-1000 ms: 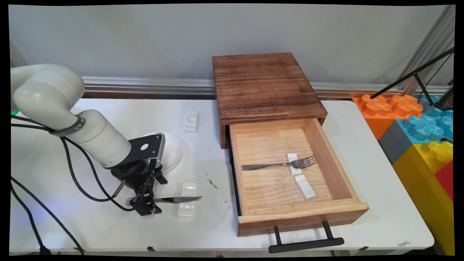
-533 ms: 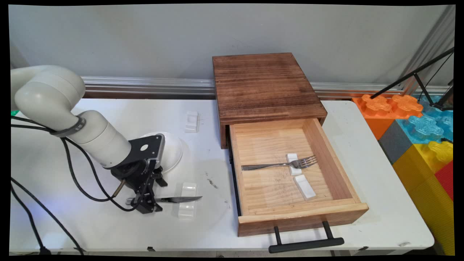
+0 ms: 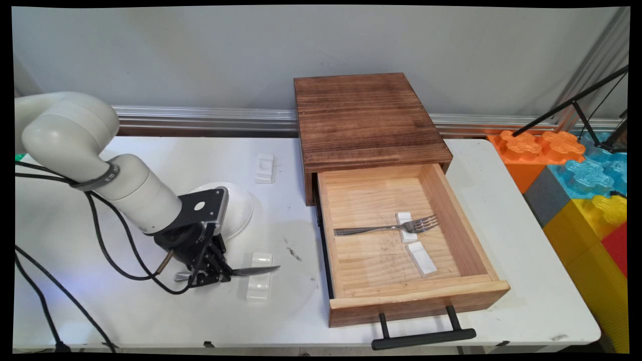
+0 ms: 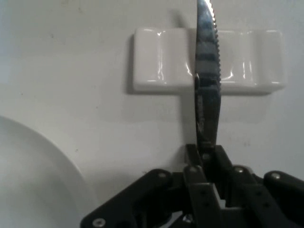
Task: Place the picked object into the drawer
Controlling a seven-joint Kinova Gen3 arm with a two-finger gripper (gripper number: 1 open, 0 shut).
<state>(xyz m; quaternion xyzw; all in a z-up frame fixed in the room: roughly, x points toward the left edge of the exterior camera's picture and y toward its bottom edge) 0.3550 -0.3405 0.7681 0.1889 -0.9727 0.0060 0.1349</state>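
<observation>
Now low over table (image 3: 150,311) | fingers (image 4: 194,164) clamp knife (image 3: 246,271) | blade above rest (image 3: 260,276)

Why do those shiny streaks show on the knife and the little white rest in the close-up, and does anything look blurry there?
Hand view: the knife blade mirrors dark and bright bands, the glossy white rest carries glare, and the gripper linkage at the bottom looks soft. Main view: sharper; the knife casts a faint shadow on the table.
</observation>
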